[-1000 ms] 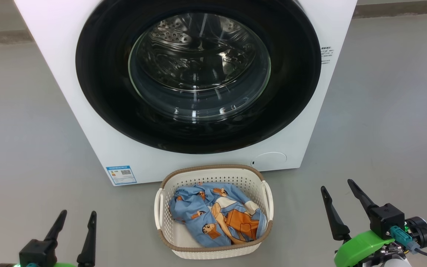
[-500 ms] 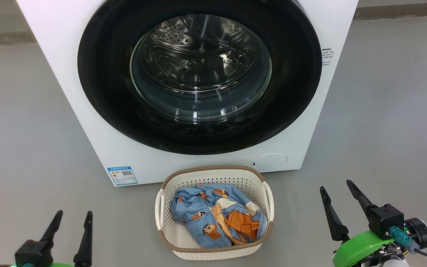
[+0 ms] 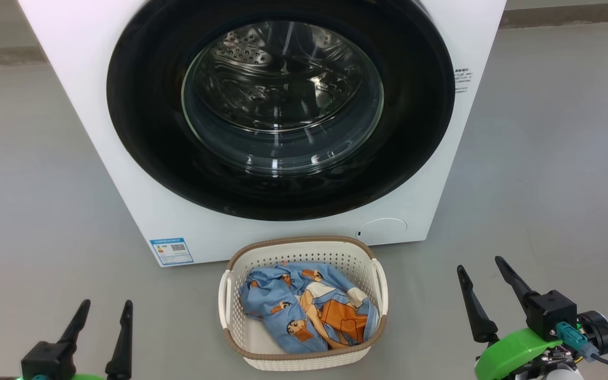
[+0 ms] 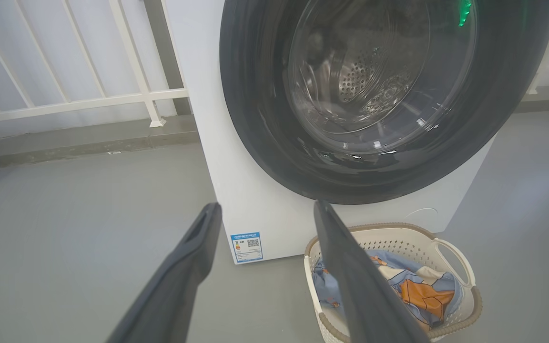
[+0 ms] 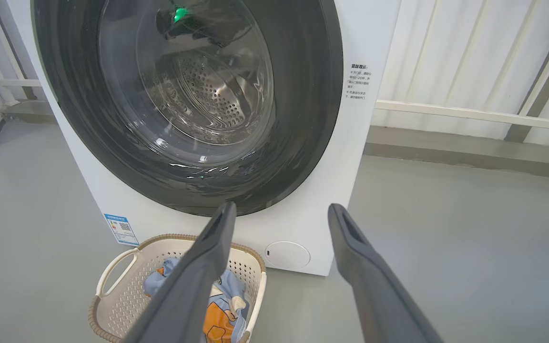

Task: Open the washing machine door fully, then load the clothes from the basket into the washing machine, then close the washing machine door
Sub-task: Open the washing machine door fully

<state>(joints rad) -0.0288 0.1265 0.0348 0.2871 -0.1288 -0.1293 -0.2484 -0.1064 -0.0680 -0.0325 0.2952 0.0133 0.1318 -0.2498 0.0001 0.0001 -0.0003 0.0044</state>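
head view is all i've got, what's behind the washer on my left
Observer: From the left wrist view, a white railing on a low grey kerb runs behind the washing machine.
Operator: and behind it on the right
Observer: From the right wrist view, a white ribbed wall with a white rail across it.
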